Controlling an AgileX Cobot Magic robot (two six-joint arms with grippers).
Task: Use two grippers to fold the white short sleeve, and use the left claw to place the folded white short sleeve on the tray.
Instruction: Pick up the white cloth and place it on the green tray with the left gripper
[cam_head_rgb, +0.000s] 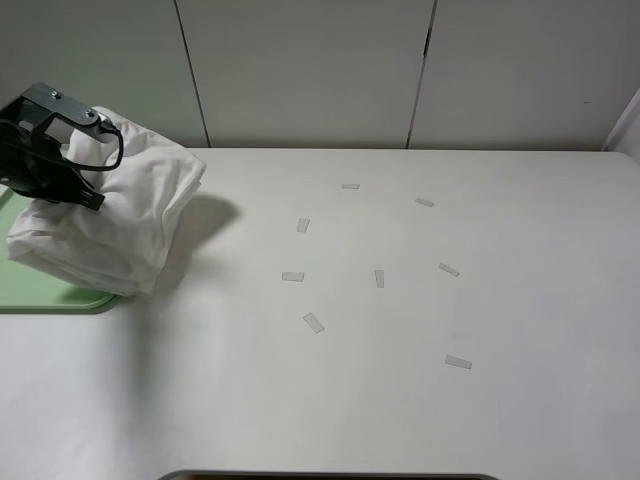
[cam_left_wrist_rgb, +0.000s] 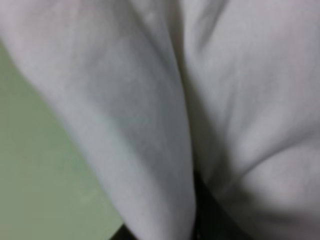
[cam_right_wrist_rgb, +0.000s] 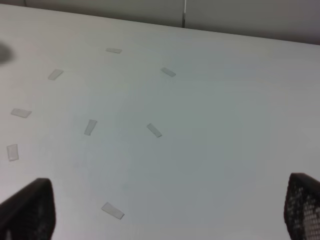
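High view: we've got the left claw (cam_head_rgb: 70, 175) holding the bunched white short sleeve (cam_head_rgb: 110, 215) over the tray (cam_head_rgb: 45, 295), placing step.
Left wrist: all cloth over green, next we'd lower and release.
Right wrist: right gripper (cam_right_wrist_rgb: 165, 210), fingers spread wide over bare bench (cam_right_wrist_rgb: 210, 125).

shirt (cam_head_rgb: 110, 215) covers my left claw's fingertips, grip hidden | tray (cam_head_rgb: 40, 290) mostly under cloth, cut off at frame edge | left wrist view blurry | my right fingers (cam_right_wrist_rgb: 27, 210) clipped at corners
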